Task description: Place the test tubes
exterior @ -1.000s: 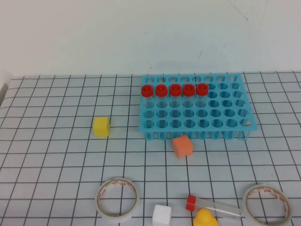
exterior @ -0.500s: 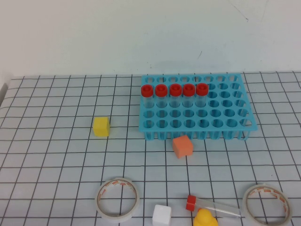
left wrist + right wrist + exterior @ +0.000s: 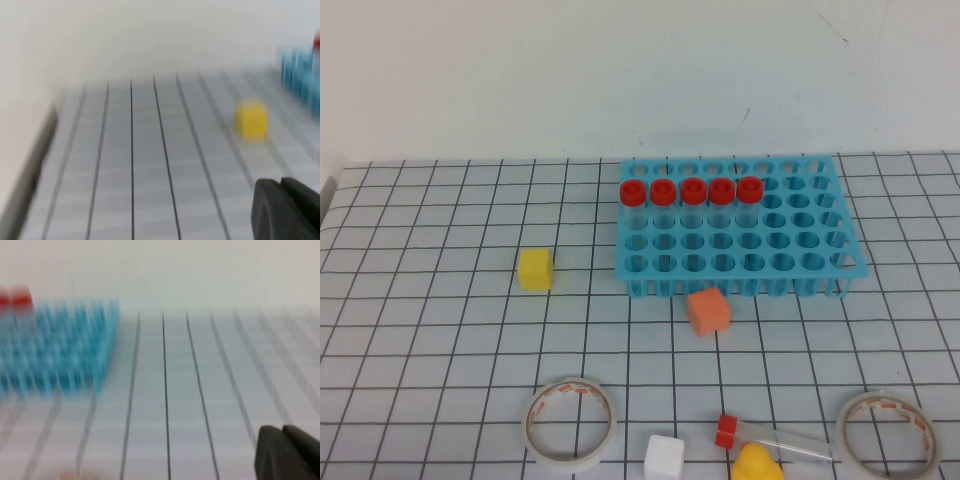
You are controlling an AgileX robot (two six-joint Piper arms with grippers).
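Nothing is moving since the earlier frames. In the high view, five capped tubes (image 3: 693, 191) are standing in the blue rack (image 3: 800, 250), while one loose test tube (image 3: 775, 441) is lying on the desk (image 3: 420, 300), waiting to be placed. In the left wrist view, the left gripper (image 3: 281, 187) is hovering short of the yellow cube (image 3: 251, 118), jaws pressed together. In the right wrist view, the right gripper (image 3: 283, 432) is hovering off to the side of the rack, jaws pressed together too.
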